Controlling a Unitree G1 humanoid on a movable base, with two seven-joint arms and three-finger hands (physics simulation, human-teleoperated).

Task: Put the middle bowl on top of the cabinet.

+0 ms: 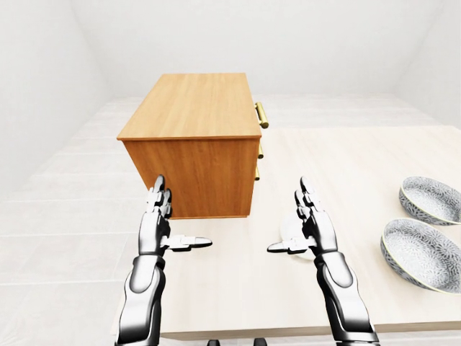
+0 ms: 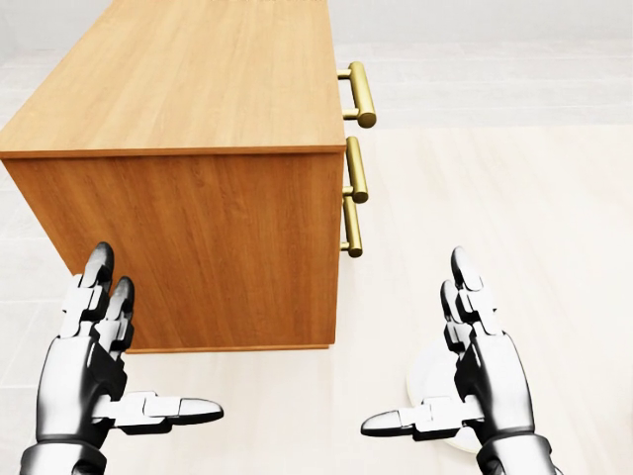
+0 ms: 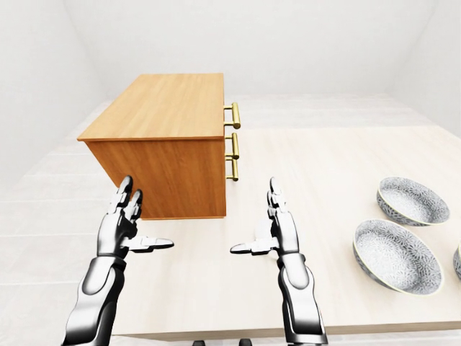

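Note:
The wooden cabinet (image 2: pixel 198 109) with brass drawer handles (image 2: pixel 358 94) stands on the pale table, filling the upper left of the head view. Two patterned bowls lie at the right of the right-eye view, one farther (image 3: pixel 412 200) and one nearer (image 3: pixel 397 254). A third bowl (image 3: pixel 458 261) is cut off by the right edge, which puts the nearer full bowl in the middle of the row. My left hand (image 2: pixel 148 341) and right hand (image 2: pixel 420 346) hover open and empty low in the head view, below the cabinet's side. Both are far left of the bowls.
A white round thing (image 2: pixel 432 381) lies on the table, partly hidden behind my right hand. The table's (image 1: pixel 238 317) near edge runs along the bottom of the eye views. Pale tiled floor (image 1: pixel 65 216) lies to the left, and white walls stand behind.

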